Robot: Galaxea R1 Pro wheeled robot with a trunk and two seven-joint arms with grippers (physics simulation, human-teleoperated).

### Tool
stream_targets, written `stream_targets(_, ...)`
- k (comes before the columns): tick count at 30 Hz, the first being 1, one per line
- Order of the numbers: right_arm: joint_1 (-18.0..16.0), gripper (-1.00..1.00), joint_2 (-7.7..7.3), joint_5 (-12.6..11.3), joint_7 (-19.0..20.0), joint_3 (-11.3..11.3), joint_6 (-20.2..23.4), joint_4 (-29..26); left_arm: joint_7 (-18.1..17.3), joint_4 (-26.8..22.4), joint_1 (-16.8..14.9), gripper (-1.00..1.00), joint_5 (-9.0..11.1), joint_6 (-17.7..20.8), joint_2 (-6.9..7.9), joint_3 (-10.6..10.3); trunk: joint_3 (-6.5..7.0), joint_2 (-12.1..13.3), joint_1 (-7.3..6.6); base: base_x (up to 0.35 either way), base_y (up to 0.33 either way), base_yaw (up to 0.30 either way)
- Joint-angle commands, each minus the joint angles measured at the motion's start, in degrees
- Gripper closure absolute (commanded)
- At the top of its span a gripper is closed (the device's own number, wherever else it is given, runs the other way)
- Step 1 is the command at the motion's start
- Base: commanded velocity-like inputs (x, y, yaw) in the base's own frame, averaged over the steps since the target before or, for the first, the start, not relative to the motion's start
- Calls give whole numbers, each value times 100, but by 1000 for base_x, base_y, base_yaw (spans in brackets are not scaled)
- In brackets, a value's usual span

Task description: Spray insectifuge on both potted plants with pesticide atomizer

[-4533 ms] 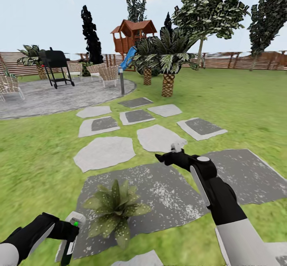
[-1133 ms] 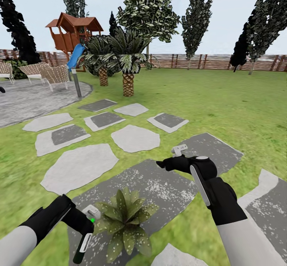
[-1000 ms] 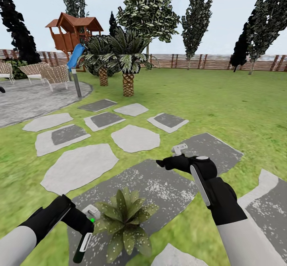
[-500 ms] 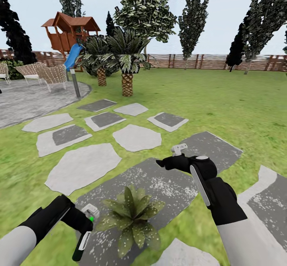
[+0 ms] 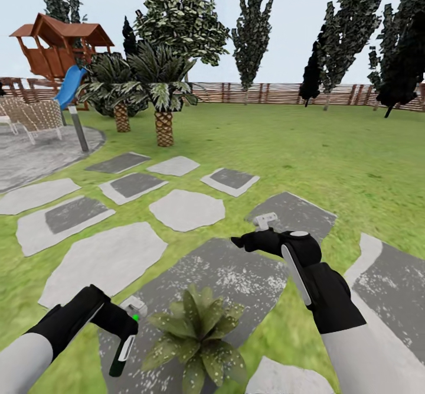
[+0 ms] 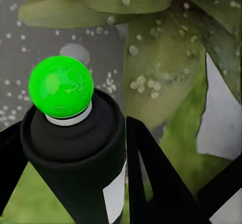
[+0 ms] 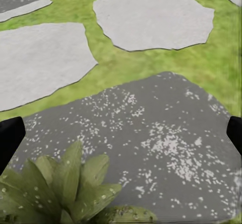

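Atomizer (image 5: 123, 351) sits clamped in left claw (image 5: 127, 338) beside speckled plant (image 5: 198, 338).

Looking forward and down from the head; peering close from both wrists, all sharing the speckled plant (image 5: 198, 338) (image 6: 166, 68) (image 7: 65, 183).

Green lawn (image 5: 330, 146) = ground, runs to far fence. Grey stepping stones (image 5: 186, 209) set in grass, centre to left. Big speckled dark slab (image 5: 236, 276) near; speckled plant (image 5: 198, 338) sits on its near edge. Round paved patio (image 5: 29, 158) far left w/ chairs (image 5: 32, 119), post lamp (image 5: 78, 128) at its rim. Two palms (image 5: 160, 101) on grass beyond.
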Motion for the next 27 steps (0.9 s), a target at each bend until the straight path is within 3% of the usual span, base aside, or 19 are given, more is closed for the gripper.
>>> stream_targets(1,0,-100,0,1,0,-1,-2,0,30,-11,0,100,1,0,-3,-1,0,0,0,12,9,-278)
stream_targets(4,0,-100,0,21,-3,-18,-42,0,324,48,0,100,11,-2,-29,21,0,0,0,3,144,-247)
stream_targets(18,0,-100,0,28,-9,-1,-27,9,321,61,0,100,4,-9,-70,-45,0,0,0,0,291,-292)
stream_targets(20,0,-100,0,28,-7,-1,-27,15,131,-73,13,100,10,-28,-8,-49,0,0,0,0,126,-290)
stream_targets(22,0,-100,0,25,-2,4,-32,11,-293,-219,46,100,-7,-67,78,-67,0,0,0,0,33,-146)
stream_targets(24,0,-100,0,21,0,7,-42,9,-501,-120,63,100,-20,-330,155,-155,0,0,0,0,8,-34)
stream_targets(27,0,-100,0,19,0,7,-44,1,-498,103,69,100,-6,-404,113,-235,0,0,0,0,1,-3)
